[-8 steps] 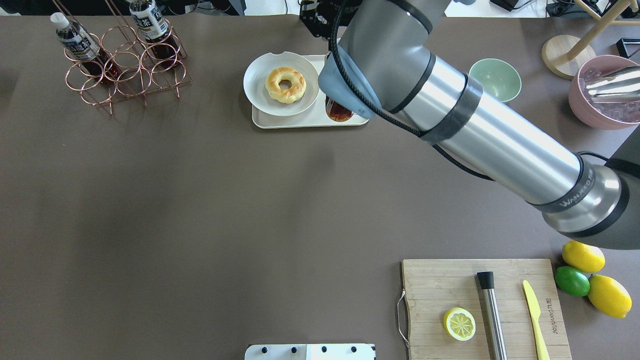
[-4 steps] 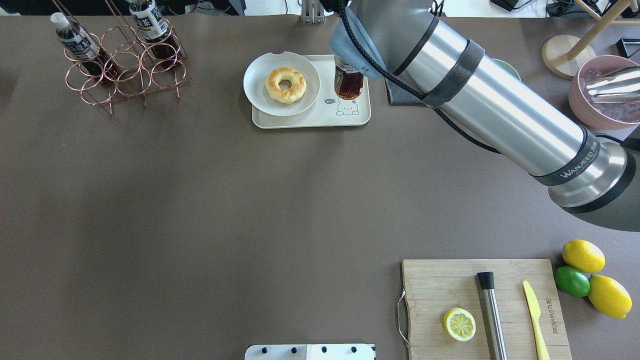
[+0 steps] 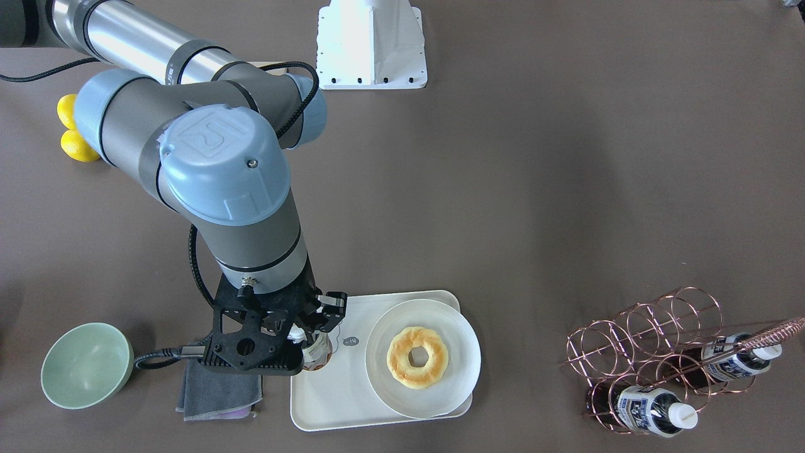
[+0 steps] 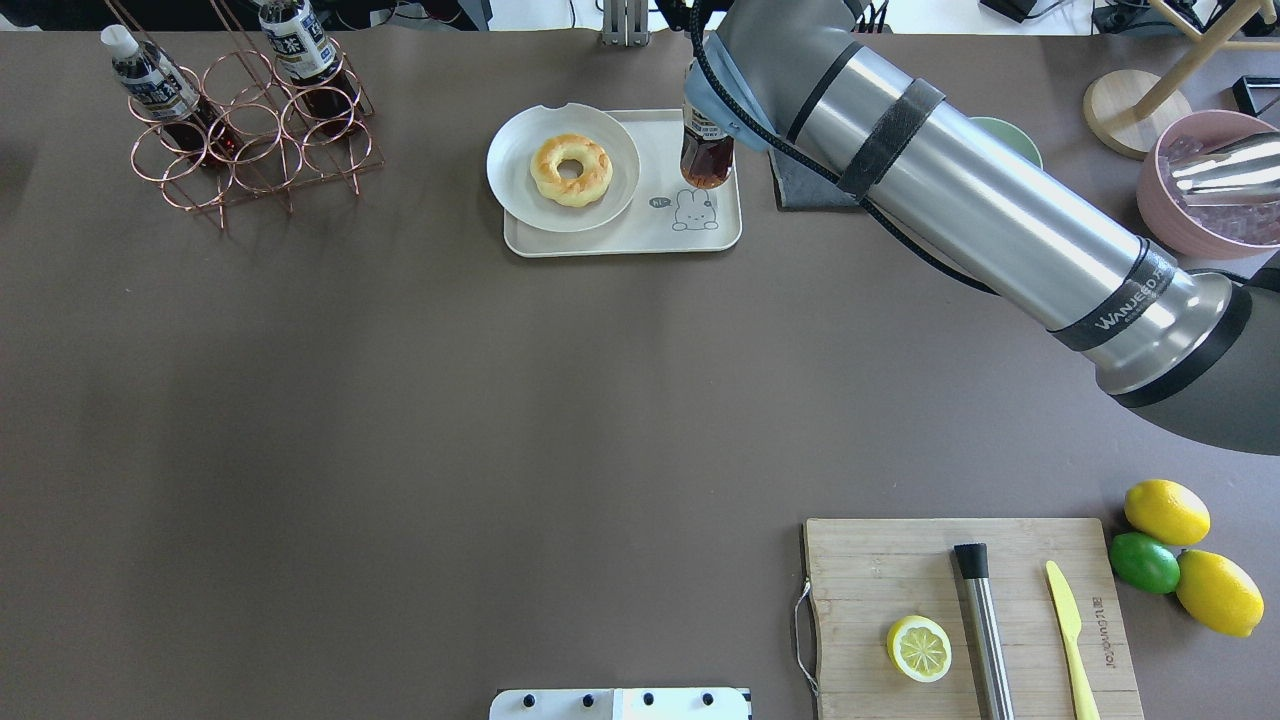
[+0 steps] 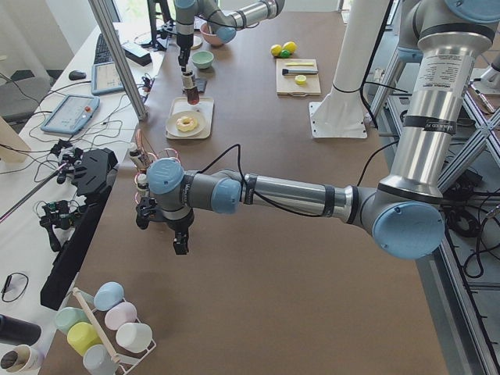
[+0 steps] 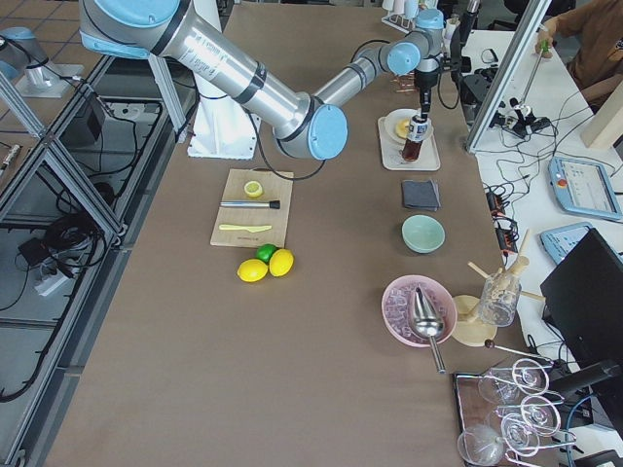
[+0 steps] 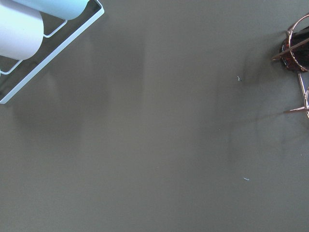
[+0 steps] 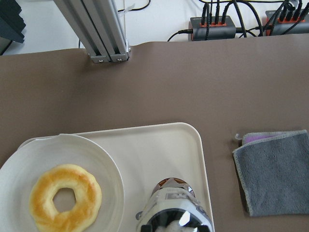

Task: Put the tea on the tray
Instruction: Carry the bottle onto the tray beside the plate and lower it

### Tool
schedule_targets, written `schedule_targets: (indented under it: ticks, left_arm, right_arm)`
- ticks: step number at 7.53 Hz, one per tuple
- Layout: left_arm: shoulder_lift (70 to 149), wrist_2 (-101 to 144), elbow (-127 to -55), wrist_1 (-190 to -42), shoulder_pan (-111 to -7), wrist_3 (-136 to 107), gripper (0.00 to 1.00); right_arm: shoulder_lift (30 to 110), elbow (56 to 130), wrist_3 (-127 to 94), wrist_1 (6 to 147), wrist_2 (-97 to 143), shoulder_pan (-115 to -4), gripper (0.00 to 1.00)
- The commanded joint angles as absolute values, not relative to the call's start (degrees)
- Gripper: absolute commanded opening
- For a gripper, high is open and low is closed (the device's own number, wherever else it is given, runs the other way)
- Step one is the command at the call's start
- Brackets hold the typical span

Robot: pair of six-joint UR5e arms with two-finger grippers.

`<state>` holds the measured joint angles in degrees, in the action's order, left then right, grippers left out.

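Black jaws of the right gripper [image 3: 302,343] are clamped on the top of the tea bottle [image 4: 706,158], at the cap and neck. The bottle hangs upright from them over the far right corner of the tray [image 4: 640,246]. I cannot tell whether its base already rests on the tray floor or sits just above it.

The bottle is thin clear plastic, mostly full of dark brown tea, so I judge it fairly light but bottom-heavy. Its smooth walls would likely give and slip under a squeeze. The hard cap and stiff neck are the firmest hold, and a grip there lets the weight hang straight. Tall on a narrow base, it could tip if let go while tilted.

The tray is cream, smooth and stiff, with rounded corners, a low raised rim and a line-drawn animal. A round white plate [image 4: 513,152] with a golden ring doughnut [image 4: 571,170] fills its other half, near the bottle but apart from it. A soft grey folded cloth [image 8: 275,170] lies just beside the tray.

The left gripper [image 5: 180,244] hangs over bare brown table [image 4: 400,400] near a copper wire rack [image 4: 250,135]. Whether it is open I cannot tell.
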<state>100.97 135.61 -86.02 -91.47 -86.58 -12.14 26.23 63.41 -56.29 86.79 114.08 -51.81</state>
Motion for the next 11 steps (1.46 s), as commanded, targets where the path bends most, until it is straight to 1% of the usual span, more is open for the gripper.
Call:
schedule_targets:
  ticks: [1,2,3,4,6,8,9,11]
  left_arm:
    - [101.9,135.6,-85.1,-91.5,-86.6,-12.1,0.97]
    - [101.9,135.6,-85.0,-91.5,-86.7,-12.1,0.97]
    - [101.8,135.6,-85.0,-91.5,-86.6,-12.1,0.97]
    - [101.8,135.5,-84.2,-92.4,-86.6,-12.0,0.97]
    - [101.8,135.5,-81.7,-95.4,-86.6,-12.0,0.97]
    - [101.7,135.5,-81.7,-95.4,-86.6,-12.0,0.97]
    - [101.7,135.5,-81.7,-95.4,-86.7,-12.0,0.97]
    - [101.8,135.5,-81.7,-95.4,-86.7,-12.0,0.97]
  right_arm:
    - [26.7,63.2,-56.5,86.0,112.9,-50.2,0.00]
    - [26.8,63.3,-56.5,85.9,111.7,-49.6,0.00]
    - [26.8,63.4,-56.5,85.2,111.2,-49.5,0.14]
    - [27.9,64.0,-56.4,84.1,111.1,-49.0,0.99]
    - [28.5,66.8,-56.7,83.8,110.9,-49.2,1.00]
    - [28.2,69.6,-56.9,85.4,113.1,-50.4,1.00]
    - [28.2,71.9,-56.8,88.3,114.1,-51.3,1.00]
    - [28.2,78.8,-56.1,96.8,117.0,-54.2,1.00]
